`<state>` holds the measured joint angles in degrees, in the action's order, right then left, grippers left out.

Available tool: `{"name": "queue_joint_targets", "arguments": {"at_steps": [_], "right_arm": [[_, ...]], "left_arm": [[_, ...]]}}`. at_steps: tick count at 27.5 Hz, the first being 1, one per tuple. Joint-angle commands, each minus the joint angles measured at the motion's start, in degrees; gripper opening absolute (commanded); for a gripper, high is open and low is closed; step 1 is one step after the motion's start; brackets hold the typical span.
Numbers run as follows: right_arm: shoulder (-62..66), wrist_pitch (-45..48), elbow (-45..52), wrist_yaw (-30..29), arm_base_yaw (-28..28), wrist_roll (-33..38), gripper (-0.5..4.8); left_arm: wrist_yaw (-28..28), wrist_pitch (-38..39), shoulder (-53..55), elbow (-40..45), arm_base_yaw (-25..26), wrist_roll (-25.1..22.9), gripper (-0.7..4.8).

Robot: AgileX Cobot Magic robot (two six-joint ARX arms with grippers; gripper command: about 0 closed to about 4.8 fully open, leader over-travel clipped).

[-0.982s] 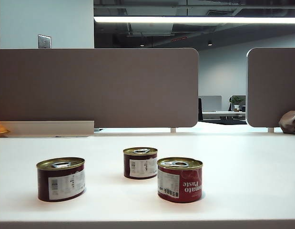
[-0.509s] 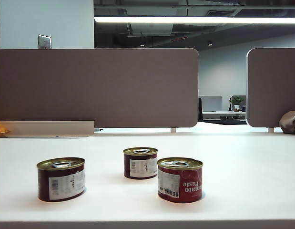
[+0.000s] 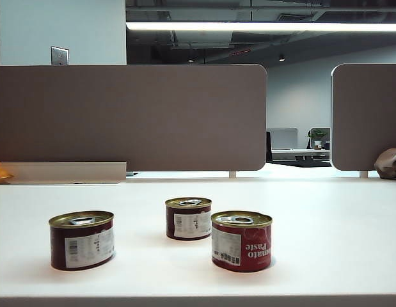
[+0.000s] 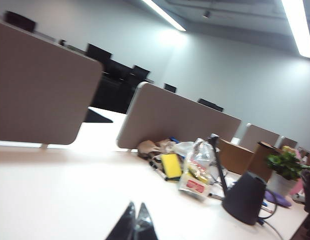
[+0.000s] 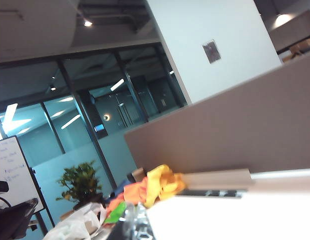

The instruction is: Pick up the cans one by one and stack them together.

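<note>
Standing upright on table (image 3: 325,217), three cans (image 3: 188,219), lids up, left gripper (image 4: 135,222) closed, right gripper (image 5: 136,220) closed

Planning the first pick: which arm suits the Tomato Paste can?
Right, probably: the Tomato Paste can stands right of centre. Both shut, the left tool and right tool point away from the cans.

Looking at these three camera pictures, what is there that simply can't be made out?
- Left pincer: left wrist view, only dark fingertips touching, shut; the rest is cut off by the picture's edge.
- Right pincer: right wrist view, blurred metal at the edge.
- Both arms: absent from the exterior view.
- Bright red tin: exterior view, label curves away, only "Paste" whole.
- Two dark maroon tins: barcode print too small.
- No wrist view shows any tin.
</note>
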<state>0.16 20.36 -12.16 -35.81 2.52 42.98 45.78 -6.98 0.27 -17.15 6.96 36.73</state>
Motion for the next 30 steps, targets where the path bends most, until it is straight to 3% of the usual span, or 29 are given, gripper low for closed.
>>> {"name": "queue_joint_targets", "arguments": {"at_steps": [1, 4, 5, 7, 10, 17, 25, 29, 30], "right_arm": [[0.0, -10.4, -7.4, 0.0, -0.3, -11.1, 0.0], [0.8, -21.7, -14.7, 0.3, -0.4, -19.5, -0.01], [2.2, -28.0, -19.0, 0.6, -0.4, -23.2, -0.01], [6.2, -34.3, -25.0, 0.3, -0.3, -29.1, -0.01], [12.3, -38.6, -32.0, -2.3, -0.3, -33.3, -0.01], [31.8, -63.5, -50.4, -4.2, 0.0, -50.2, -0.01], [47.5, -68.3, -54.6, -3.5, 10.5, -50.5, -0.01], [55.6, -69.2, -54.6, 7.0, 18.7, -50.7, 0.09], [57.6, -69.4, -54.6, 10.6, 21.1, -51.1, 0.43]], "left_arm": [[-2.9, 9.4, 0.1, -6.5, 0.1, -4.9, -0.05], [-11.5, 19.0, 0.3, -14.2, 0.1, -15.3, -0.06], [-15.3, 23.5, 1.6, -18.9, 0.1, -21.4, -0.06], [-17.9, 29.9, 6.4, -26.3, 0.1, -29.5, -0.05], [-18.2, 35.6, 13.6, -33.3, 0.1, -35.9, -0.05], [-14.9, 48.9, 34.1, -44.7, -0.3, -39.7, -0.05], [-15.1, 54.8, 47.5, -44.9, -8.3, -41.5, -0.05], [-22.6, 58.6, 52.4, -44.8, -16.8, -48.8, 0.04], [-26.1, 59.2, 53.4, -44.8, -19.6, -49.9, 0.33]]}}
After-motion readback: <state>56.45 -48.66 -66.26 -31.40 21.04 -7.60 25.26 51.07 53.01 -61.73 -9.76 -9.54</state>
